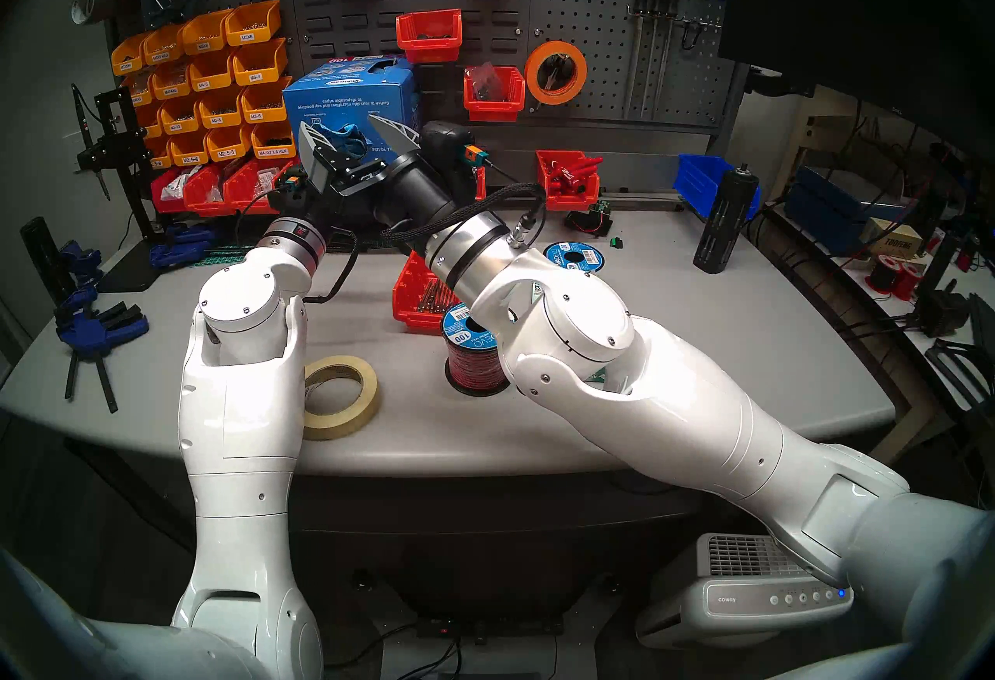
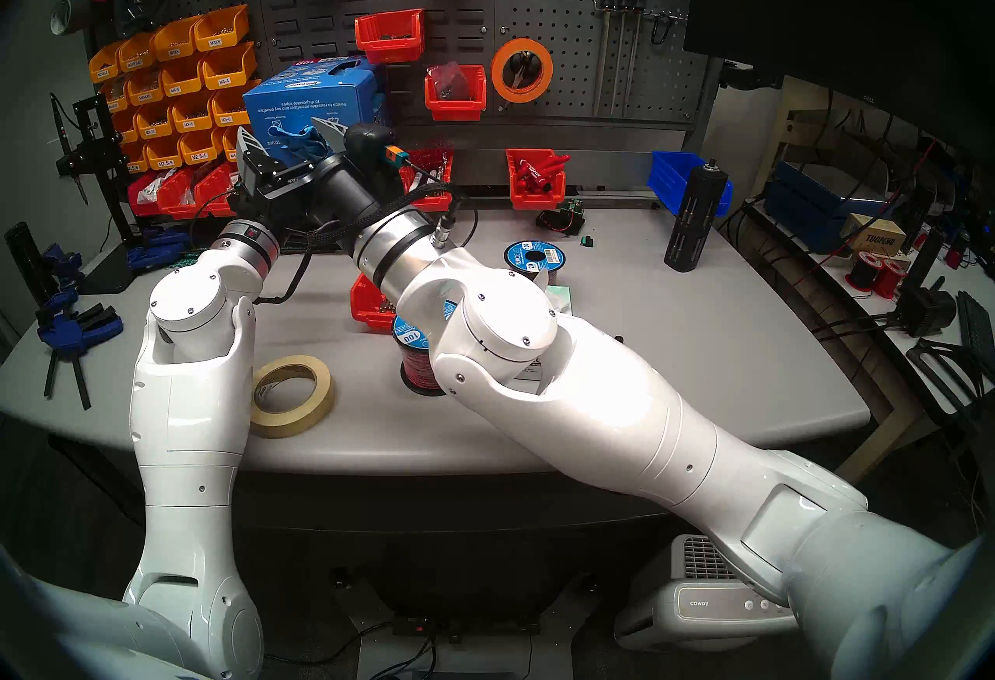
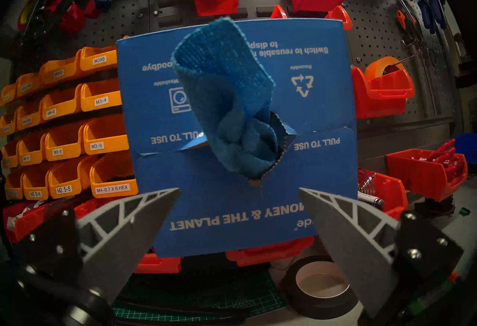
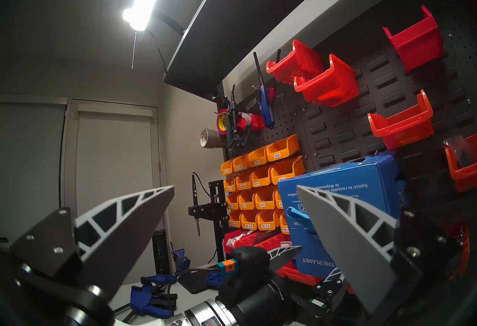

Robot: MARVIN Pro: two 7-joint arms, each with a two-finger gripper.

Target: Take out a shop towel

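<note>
The blue cardboard carton [image 3: 304, 183] stands upside down against the black pegboard wall [image 1: 581, 11], so its white print reads inverted: "PULL TO USE" twice across the middle, "Switch to reusable" along the upper edge, "& THE PLANET" low down, and "Reusable" by a recycling mark. The yellow plastic parts bins [image 3: 100, 95] beside it carry white labels, among them "M3X6", "M3-4", "M3-6", "M2.5-5" and "M4-0.7 X 6 HEX". On the grey tabletop [image 1: 700, 340] a red wire spool [image 1: 474, 366] wears a blue label marked "100", near a cream roll of masking tape [image 1: 339, 396]. A white appliance [image 1: 754, 593] below the tabletop reads "coway".

The bright-blue microfibre shop towel [image 3: 227, 101] hangs out of the torn slot in the carton's front face. Its weave is ribbed and fuzzy, one flap curls upward in a loose roll, and the rest bunches in soft folds at the opening. Part of it remains inside the carton.

The left hand [image 3: 238, 190] is level before the carton, its grey ribbed fingers spread wide on either side below the towel, touching nothing. The right hand [image 4: 235, 186] is raised and also spread, holding nothing, with the carton behind its far finger.
</note>
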